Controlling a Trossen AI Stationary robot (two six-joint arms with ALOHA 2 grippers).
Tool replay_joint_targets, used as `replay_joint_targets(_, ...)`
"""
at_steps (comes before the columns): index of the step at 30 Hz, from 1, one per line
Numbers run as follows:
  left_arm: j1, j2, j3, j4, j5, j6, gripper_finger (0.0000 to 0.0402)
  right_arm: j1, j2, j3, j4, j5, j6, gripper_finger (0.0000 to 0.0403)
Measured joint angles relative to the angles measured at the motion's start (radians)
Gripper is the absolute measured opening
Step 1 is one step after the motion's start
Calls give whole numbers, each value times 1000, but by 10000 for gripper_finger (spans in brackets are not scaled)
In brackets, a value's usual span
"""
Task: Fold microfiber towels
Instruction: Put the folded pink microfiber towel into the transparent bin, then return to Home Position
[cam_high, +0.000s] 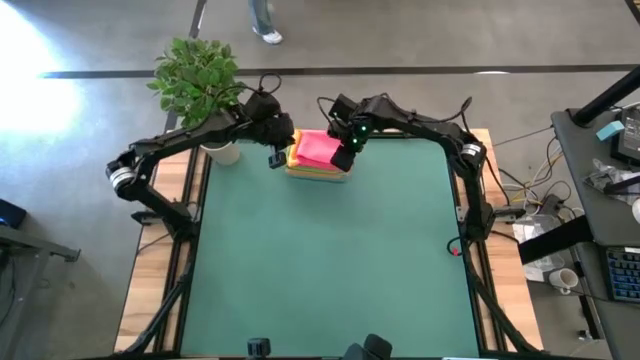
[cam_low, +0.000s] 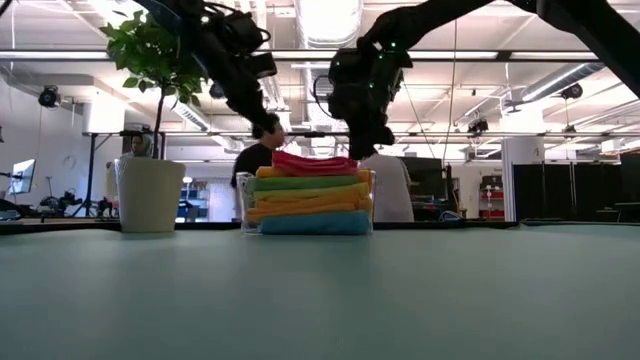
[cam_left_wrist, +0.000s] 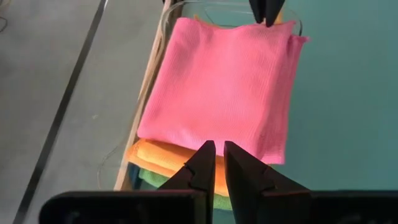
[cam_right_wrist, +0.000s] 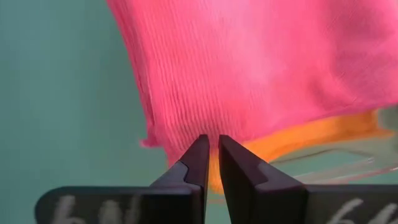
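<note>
Stretching across most of the view is the green table (cam_high: 330, 250), with both dark arms reaching to its far edge. At the far left corner stands a potted plant (cam_high: 200, 75) in a white pot (cam_low: 148, 195). Near the middle of that far edge sits the clear tray (cam_low: 243, 205), and in it the towels are stacked flat: a light blue towel (cam_low: 315, 224) at the bottom, then orange (cam_low: 305, 209), yellow (cam_low: 310, 196) and green (cam_low: 315, 183) layers, with the pink towel (cam_left_wrist: 224, 87) on top. An orange towel (cam_right_wrist: 311, 134) peeks out just under the pink one.

The left gripper (cam_left_wrist: 215, 148) hangs just above the stack's left side, its fingers drawn nearly together with only a thin gap, holding nothing. The right gripper (cam_right_wrist: 213, 142) hovers over the stack's right side, its fingers likewise almost touching and gripping nothing, close above the edge of the pink towel. Behind the table, people (cam_low: 390, 190) stand in the room.
</note>
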Motion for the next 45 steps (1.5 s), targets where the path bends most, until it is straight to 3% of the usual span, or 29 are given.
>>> replay_joint_targets(10,2,-5,-2,-1,-11,-1,19,9,1,44,264,-7,53,27)
replay_joint_targets(16,2,-5,-4,-3,-52,-2,19,27,48,30,265,-15,53,27)
replay_joint_targets(20,2,-5,-4,-4,-80,-3,19,37,79,28,259,-82,48,27)
replay_joint_targets(29,0,-21,-4,-9,-80,-41,19,48,87,29,247,-79,22,27)
replay_joint_targets(33,-3,-38,-9,-13,-77,-72,19,41,51,43,245,-49,23,27)
replay_joint_targets(39,-33,-77,-13,-11,-75,-72,19,36,-38,56,213,77,1,27)
replay_joint_targets(45,-95,-129,-16,-8,-73,-72,19,40,-134,56,267,78,-32,27)
